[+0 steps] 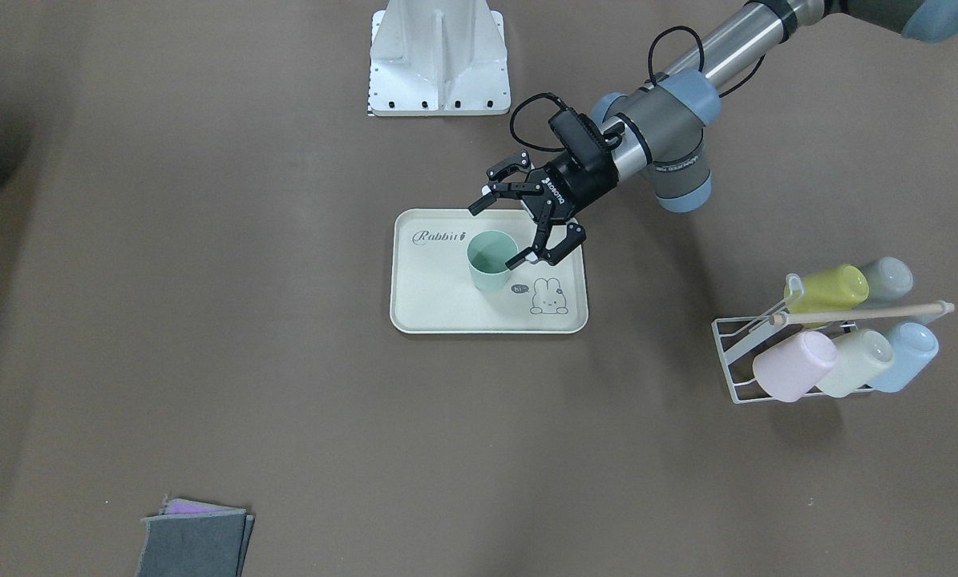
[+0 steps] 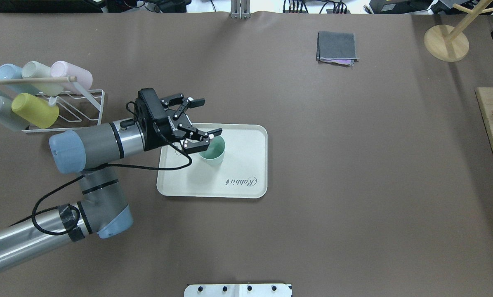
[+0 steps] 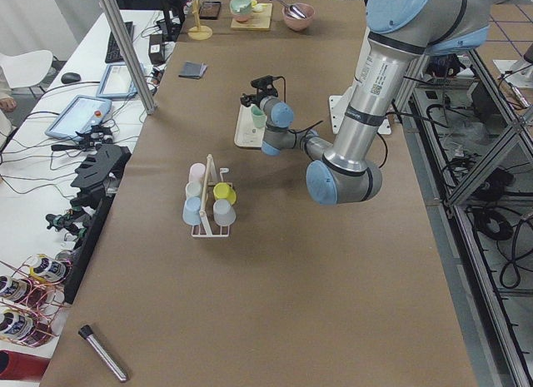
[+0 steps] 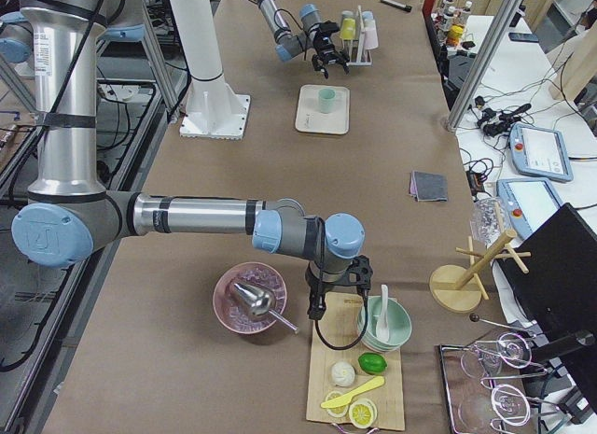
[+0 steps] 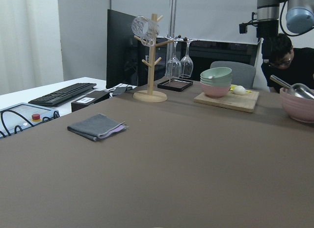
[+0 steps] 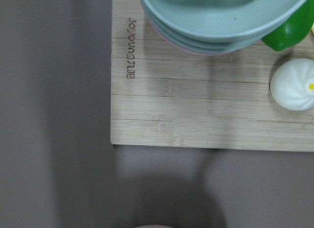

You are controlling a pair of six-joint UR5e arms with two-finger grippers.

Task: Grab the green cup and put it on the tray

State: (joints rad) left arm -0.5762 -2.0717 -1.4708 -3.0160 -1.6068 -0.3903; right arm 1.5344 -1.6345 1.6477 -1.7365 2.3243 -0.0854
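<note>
The green cup (image 1: 491, 263) stands upright on the cream tray (image 1: 446, 308), near its middle. It also shows in the overhead view (image 2: 214, 154) on the tray (image 2: 246, 165). My left gripper (image 1: 498, 234) is open and empty, tilted just over the cup's rim at the tray's robot-side edge; in the overhead view (image 2: 209, 116) one finger reaches over the cup. My right gripper (image 4: 336, 283) shows only in the exterior right view, hovering over a wooden board (image 6: 196, 110) far from the tray; it is open.
A wire rack (image 1: 747, 353) with several pastel cups stands to my left of the tray. A folded grey cloth (image 2: 337, 47) lies at the far side. The wooden board holds stacked bowls (image 6: 221, 17), a bun and a lime; a pink bowl (image 4: 250, 299) stands beside it.
</note>
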